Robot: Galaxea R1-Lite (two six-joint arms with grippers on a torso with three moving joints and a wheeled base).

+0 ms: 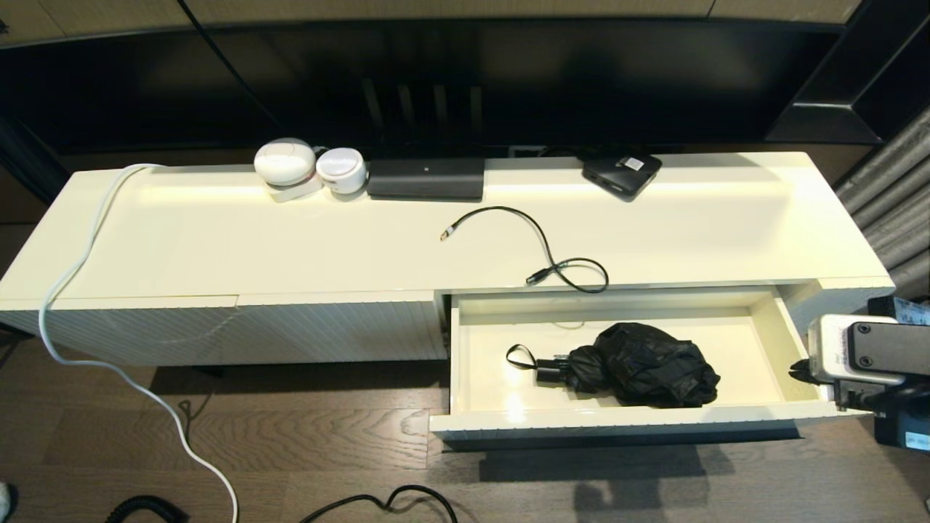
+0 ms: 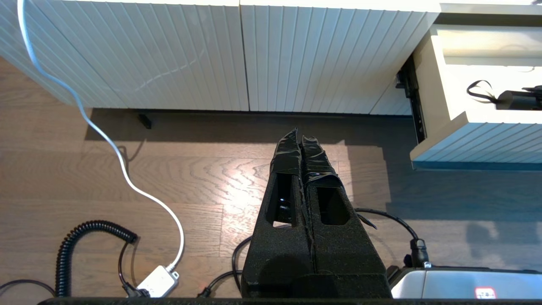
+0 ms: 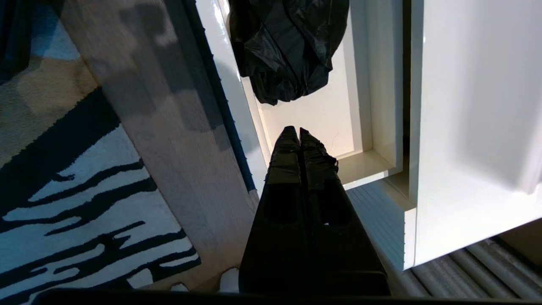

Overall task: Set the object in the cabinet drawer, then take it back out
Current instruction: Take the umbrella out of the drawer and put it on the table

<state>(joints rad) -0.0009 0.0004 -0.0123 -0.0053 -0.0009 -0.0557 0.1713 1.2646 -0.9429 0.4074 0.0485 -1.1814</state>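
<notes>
The cabinet drawer point(image 1: 617, 421) stands pulled out, and a folded black umbrella point(image 1: 639, 374) lies on its cream floor, right of the middle and nearer the front wall than the back, so the putting-in half of the task looks done; the taking-out half is, by my reading, all that is left. The right gripper point(image 3: 298, 133) hangs above the drawer's right end with its fingers pressed together on nothing, apart from the umbrella's bunched canopy, so it will have to open before it can grasp. The left gripper point(image 2: 300, 137) is parked low over the wooden floor point(image 2: 203, 178) in front of the closed ribbed panel point(image 2: 169, 55), likewise closed and empty. The umbrella lies flat with its long axis roughly along the drawer's width: the handle point(image 1: 548, 372) and its wrist strap point(image 1: 519, 356) point to the left end, the crumpled canopy to the right end, nearest the right gripper.
</notes>
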